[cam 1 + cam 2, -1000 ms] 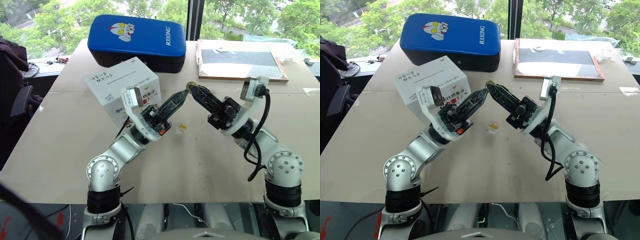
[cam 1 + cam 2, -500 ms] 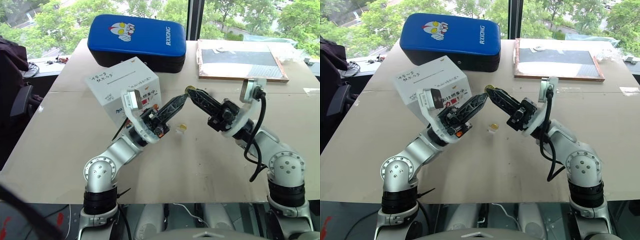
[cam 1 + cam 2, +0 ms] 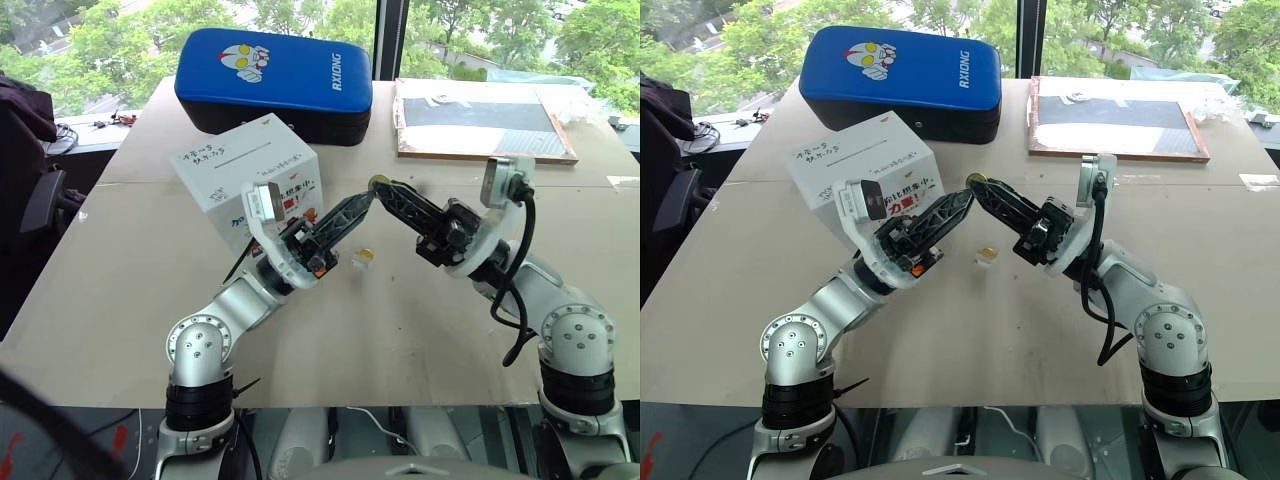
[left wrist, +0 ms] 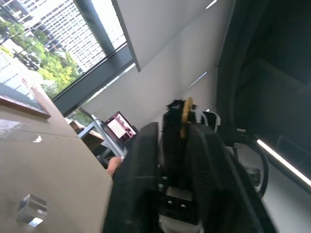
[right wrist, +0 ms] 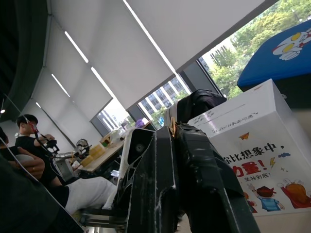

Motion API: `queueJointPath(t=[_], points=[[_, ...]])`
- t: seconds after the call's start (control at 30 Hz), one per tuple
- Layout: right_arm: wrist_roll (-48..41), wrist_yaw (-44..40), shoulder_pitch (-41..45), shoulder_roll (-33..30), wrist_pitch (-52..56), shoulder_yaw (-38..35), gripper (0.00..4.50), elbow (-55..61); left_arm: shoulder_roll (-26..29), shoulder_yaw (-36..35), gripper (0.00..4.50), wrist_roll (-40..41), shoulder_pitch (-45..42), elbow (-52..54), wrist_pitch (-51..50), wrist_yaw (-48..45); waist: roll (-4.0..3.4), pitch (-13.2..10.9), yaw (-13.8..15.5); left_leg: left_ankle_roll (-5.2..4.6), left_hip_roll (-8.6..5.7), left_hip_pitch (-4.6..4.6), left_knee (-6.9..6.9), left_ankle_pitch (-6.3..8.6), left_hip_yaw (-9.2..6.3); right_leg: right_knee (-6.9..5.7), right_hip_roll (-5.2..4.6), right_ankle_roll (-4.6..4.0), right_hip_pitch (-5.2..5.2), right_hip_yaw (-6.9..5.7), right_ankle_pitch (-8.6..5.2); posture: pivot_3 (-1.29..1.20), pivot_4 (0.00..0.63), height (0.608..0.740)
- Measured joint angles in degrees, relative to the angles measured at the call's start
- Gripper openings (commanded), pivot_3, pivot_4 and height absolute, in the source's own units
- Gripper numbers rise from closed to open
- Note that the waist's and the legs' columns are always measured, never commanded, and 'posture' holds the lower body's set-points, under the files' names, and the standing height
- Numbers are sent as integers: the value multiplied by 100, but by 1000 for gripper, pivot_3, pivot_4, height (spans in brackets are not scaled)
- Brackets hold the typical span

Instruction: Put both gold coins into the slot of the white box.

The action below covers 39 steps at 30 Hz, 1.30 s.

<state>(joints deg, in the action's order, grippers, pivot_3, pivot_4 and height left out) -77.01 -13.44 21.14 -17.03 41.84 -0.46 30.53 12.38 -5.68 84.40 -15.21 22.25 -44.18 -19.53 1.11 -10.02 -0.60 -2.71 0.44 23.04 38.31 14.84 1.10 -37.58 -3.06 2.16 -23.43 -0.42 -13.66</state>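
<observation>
My right gripper (image 3: pixel 378 184) is clamped on 1 coin (image 3: pixel 376 181), raised above the desk (image 3: pixel 120 290). My left gripper (image 3: pixel 366 199) meets it tip to tip, its fingers (image 4: pixel 141 160) parted around the right tips. The other coin (image 3: pixel 366 256) lies on the desk just below them. The box (image 3: pixel 240 165) stands beside my left arm.

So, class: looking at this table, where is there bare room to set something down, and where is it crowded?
Free: the table left of the white box, and the near edge in front of both arms. Crowded: the far edge with the blue case and wooden board, and the centre where both tools meet above a gold coin.
</observation>
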Motion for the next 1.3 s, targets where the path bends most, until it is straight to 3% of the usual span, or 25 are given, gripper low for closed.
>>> queueJointPath(t=[0.13, 0.17, 0.2, 0.3, 0.77, 0.97, 1.03, 1.3], points=[[7, 0, -20, 6, 2, 1, 0, 2, -40, 8, 2280, 14, 24, -14, 1, -45, 0, 0, 0, 0, 0, 1, 0, 0, -1, 1, 0, 0, -1, 0, 0, 0, 150, 740], [8, 1, -23, 7, 2, 1, 0, 2, -44, 7, 1670, 13, 27, -14, 1, -53, 0, 0, 0, 0, 0, 1, 0, 0, -1, 1, 0, 0, 0, 1, 0, 0, 150, 740], [13, 2, -26, 8, 2, 1, 0, 2, -46, 9, 1516, 16, 26, -13, 1, -65, 0, 0, 0, 0, 0, 2, 0, 0, -1, 1, 0, 0, -1, 1, 0, 0, 150, 740], [53, 13, -39, 9, 0, -1, 0, -9, -64, 22, 170, 69, 26, 34, -1, -173, 0, 0, 0, 0, 0, 2, 0, 0, -1, 2, -1, 0, -1, 1, 0, 0, 150, 740], [-100, 16, -48, -67, 6, -10, 0, -14, -59, 25, 75, 88, 25, 76, -34, -291, 0, -1, -1, 0, 0, 19, -1, 0, -2, 6, 0, 0, -16, 0, 0, 0, 150, 740], [-234, -13, -43, -30, 48, 29, 2169, 9, -67, 28, 0, 60, 16, 50, -17, -178, 0, -1, -1, 0, 0, 36, 1, 0, -12, 6, 0, 1, -28, -7, 0, 0, 150, 740], [-235, 12, -43, 77, 42, 70, 3189, 20, -71, 13, 0, 60, 15, -7, 12, -130, 0, -1, 0, 0, 0, 38, 1, 0, -15, 7, 0, 1, -29, -10, 0, 0, 150, 740], [-192, 226, -48, 240, 2, 98, 3189, 20, -85, -18, 0, 60, 12, -45, 101, -65, 0, -1, 0, 0, 0, 51, 3, 0, -24, 18, -1, 1, -30, -20, 1, 0, 150, 740]])
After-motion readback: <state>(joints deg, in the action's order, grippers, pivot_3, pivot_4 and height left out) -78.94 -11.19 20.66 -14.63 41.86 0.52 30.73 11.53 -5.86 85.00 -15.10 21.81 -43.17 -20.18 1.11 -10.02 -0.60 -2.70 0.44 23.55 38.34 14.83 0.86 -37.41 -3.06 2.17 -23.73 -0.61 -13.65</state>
